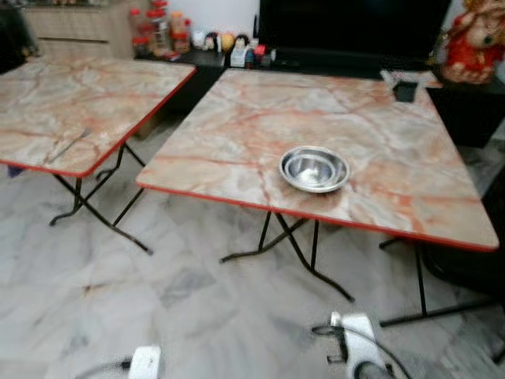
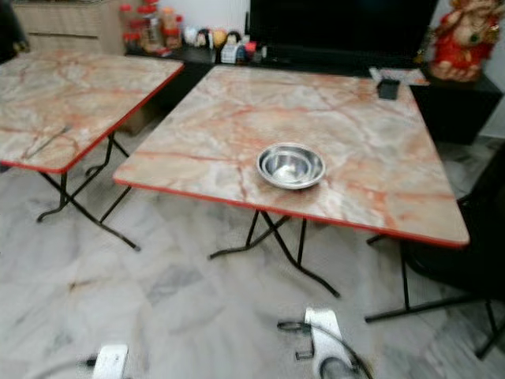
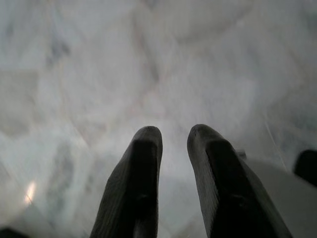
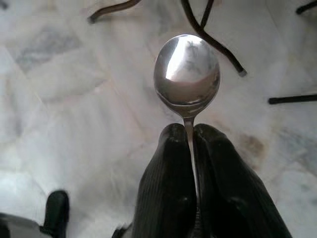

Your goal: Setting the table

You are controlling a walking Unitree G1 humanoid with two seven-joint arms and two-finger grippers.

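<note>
Right tool [image 4: 188, 130] pinching spoon [image 4: 187, 69] handle, bowl beyond fingertips, left tool [image 3: 173, 136] slightly parted, empty

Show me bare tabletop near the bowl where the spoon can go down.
Bare marble flanks the steel bowl left and right along the red front edge of the near table. A black cup occupies the far right corner. The right gripper holds the spoon above the floor.

A dark television [image 1: 355, 24] stands on a low black cabinet [image 1: 331, 61]. Left of the television, jars with red lids [image 1: 154, 31] and small bottles [image 1: 237, 47] crowd together. Right of it sits a red and gold figurine [image 1: 476, 39]. Below lies a pale marble floor [image 1: 158, 308].
</note>
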